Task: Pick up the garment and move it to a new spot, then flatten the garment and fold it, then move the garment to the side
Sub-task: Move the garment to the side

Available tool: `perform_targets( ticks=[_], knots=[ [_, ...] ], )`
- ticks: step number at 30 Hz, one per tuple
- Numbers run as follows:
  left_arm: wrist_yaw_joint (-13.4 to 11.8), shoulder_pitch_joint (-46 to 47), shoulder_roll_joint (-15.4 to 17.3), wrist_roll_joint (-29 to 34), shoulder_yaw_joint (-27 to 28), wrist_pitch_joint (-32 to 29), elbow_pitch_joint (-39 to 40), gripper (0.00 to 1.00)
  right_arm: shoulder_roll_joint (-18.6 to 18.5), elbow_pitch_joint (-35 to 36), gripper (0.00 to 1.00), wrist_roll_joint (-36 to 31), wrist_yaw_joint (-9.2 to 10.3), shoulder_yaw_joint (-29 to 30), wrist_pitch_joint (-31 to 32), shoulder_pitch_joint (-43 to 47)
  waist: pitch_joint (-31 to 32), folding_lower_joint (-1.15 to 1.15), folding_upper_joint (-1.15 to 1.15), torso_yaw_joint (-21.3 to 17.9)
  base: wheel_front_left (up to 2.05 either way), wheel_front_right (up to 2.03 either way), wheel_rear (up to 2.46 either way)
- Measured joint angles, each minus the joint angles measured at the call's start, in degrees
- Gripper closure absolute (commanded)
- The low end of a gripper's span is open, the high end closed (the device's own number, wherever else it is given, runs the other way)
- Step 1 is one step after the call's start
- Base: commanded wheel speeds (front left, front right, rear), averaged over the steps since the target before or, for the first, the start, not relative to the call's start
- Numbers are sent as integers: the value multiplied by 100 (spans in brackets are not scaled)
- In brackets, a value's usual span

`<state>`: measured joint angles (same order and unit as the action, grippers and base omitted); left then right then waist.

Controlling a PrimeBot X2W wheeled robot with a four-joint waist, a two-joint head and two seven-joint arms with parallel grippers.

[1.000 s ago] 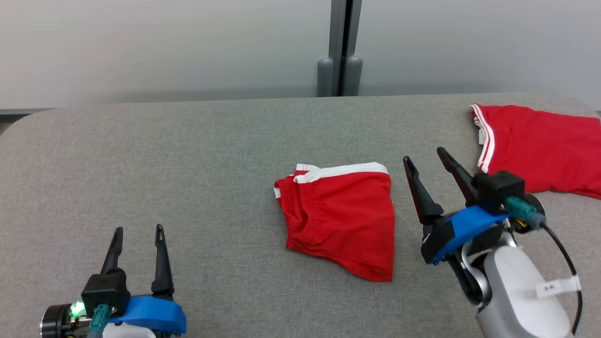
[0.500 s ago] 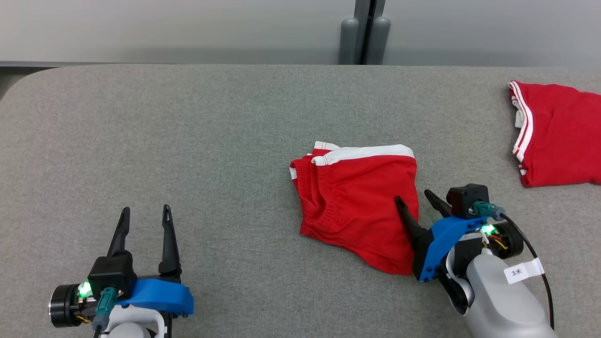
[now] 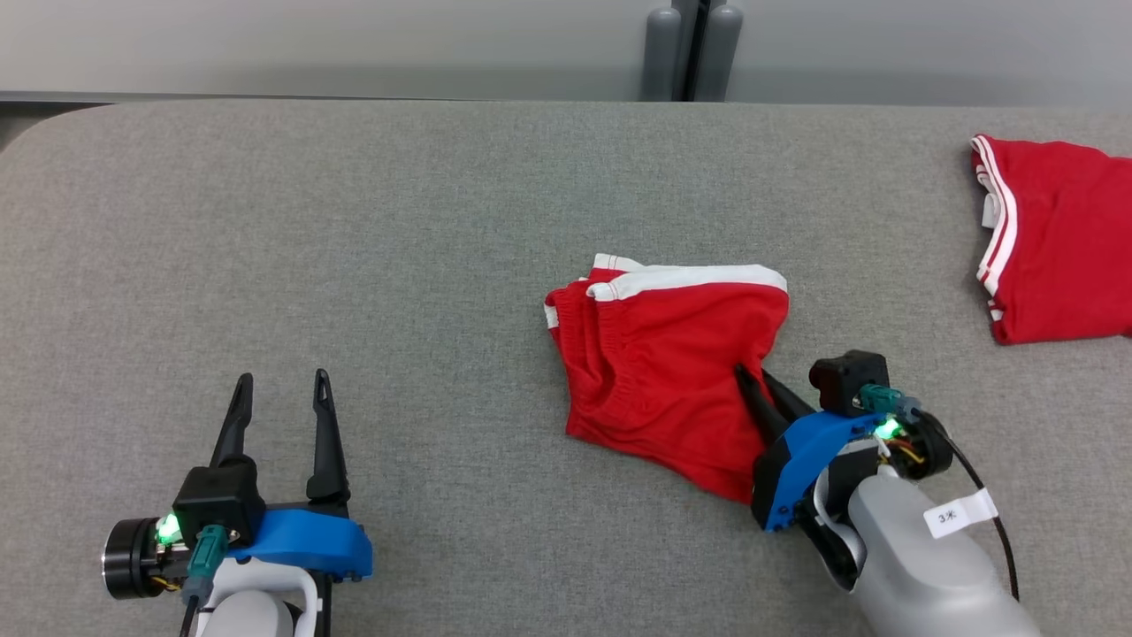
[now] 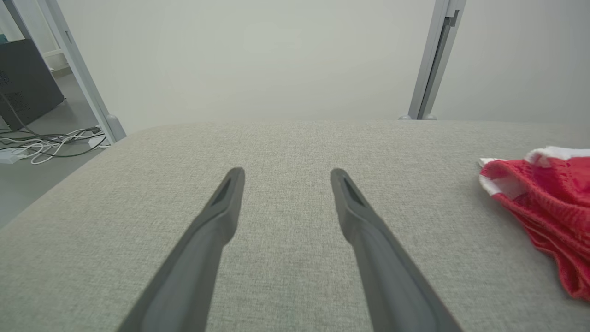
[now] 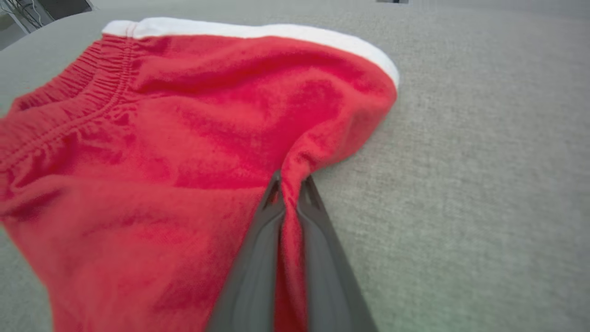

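Shorts, frame centre: right edge bunched where right gripper clamps it, evidently for lifting. Left gripper, lower left, fingers apart, empty.

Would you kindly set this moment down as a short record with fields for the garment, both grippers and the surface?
garment: red shorts, white trim, folded, lying on the table
right gripper: shut, pinching a fold at the shorts' right edge
left gripper: open, holding nothing, apart from the shorts
table: grey fabric-covered top
other item: second red garment at the far right, untouched
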<state>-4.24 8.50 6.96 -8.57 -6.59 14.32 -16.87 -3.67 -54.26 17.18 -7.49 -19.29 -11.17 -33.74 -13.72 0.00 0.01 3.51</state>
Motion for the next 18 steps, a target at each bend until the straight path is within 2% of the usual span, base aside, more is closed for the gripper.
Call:
perform_targets(
  ticks=[5,10,18],
  knots=[
    [24,25,-12,-1,-68,41,-32,0,-514,-40,100,-187,0,-500,-99,-520,17,0,0,-15,0,0,0],
    [53,184,-24,1,-140,51,36,0,-1128,55,100,-353,0,-1248,-3,-1127,-181,0,0,-121,0,0,0],
    [46,465,24,100,-170,67,293,0,-2307,554,100,66,-1,-2218,34,-2282,-816,1,0,-649,0,0,0]
  ],
)
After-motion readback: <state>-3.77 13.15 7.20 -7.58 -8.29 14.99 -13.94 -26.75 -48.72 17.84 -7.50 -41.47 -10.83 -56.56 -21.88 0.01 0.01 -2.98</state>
